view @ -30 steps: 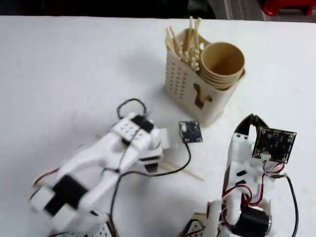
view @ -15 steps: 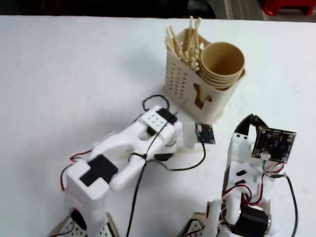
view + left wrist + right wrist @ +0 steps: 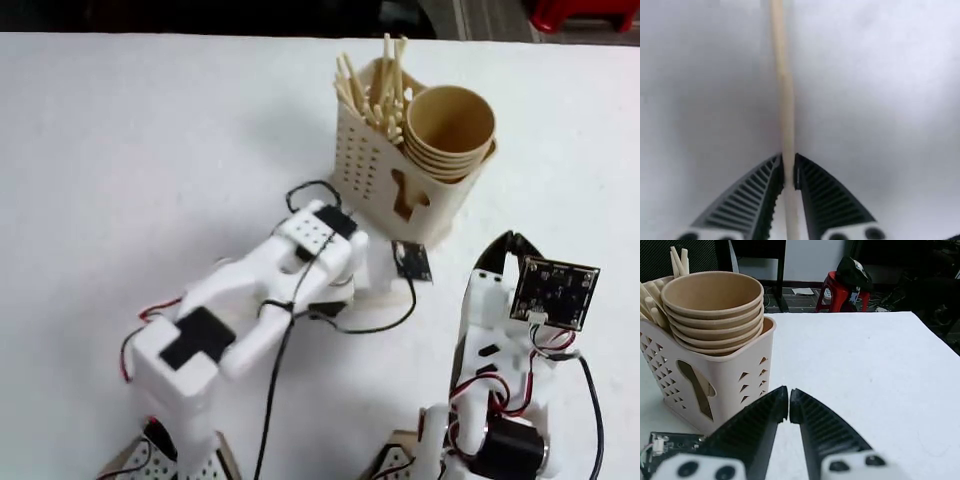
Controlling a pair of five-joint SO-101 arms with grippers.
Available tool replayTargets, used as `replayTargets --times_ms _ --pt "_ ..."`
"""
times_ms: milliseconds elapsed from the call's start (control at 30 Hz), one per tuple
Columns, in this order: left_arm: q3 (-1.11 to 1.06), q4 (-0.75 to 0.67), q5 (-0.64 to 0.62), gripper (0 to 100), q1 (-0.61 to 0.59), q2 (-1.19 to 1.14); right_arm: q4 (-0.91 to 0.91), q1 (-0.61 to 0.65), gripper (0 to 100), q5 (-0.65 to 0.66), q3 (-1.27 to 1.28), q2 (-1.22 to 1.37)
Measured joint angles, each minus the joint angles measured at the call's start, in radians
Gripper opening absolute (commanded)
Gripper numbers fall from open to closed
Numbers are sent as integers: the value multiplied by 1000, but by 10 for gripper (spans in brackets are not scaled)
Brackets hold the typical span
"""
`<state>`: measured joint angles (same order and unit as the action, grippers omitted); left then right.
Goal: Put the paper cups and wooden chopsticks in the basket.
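A single wooden chopstick (image 3: pixel 782 90) lies on the white table, and my left gripper (image 3: pixel 788 172) is shut on it near one end. In the high view the left arm (image 3: pixel 300 265) sits low just in front of the basket (image 3: pixel 385 185). The perforated beige basket holds a stack of paper cups (image 3: pixel 452 128) and a bundle of chopsticks (image 3: pixel 372 82). My right gripper (image 3: pixel 789 399) is shut on nothing, a little in front of the basket (image 3: pixel 715 380) and its cups (image 3: pixel 714 300). From above, the right gripper (image 3: pixel 510 246) is to the right of the basket's front corner.
The left arm's wrist camera board (image 3: pixel 411 260) and its black cable (image 3: pixel 375 325) lie between the two arms. Open white table (image 3: pixel 150 150) stretches to the left of the basket. A red stool (image 3: pixel 842 290) stands beyond the table's far edge.
The left arm has swung right and forward toward the basket, coming down over the chopstick that lay on the table. The right arm has stayed still.
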<state>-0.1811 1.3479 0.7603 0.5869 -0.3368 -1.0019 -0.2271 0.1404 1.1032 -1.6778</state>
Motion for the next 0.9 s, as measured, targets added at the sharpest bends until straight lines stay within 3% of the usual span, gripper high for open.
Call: replayTargets --times_ms 600,900 --pt "-9 137 0 23 -117 313 0 0 25 0 0 0" --pt "-64 -37 -17 24 -18 144 0 0 25 0 0 0"
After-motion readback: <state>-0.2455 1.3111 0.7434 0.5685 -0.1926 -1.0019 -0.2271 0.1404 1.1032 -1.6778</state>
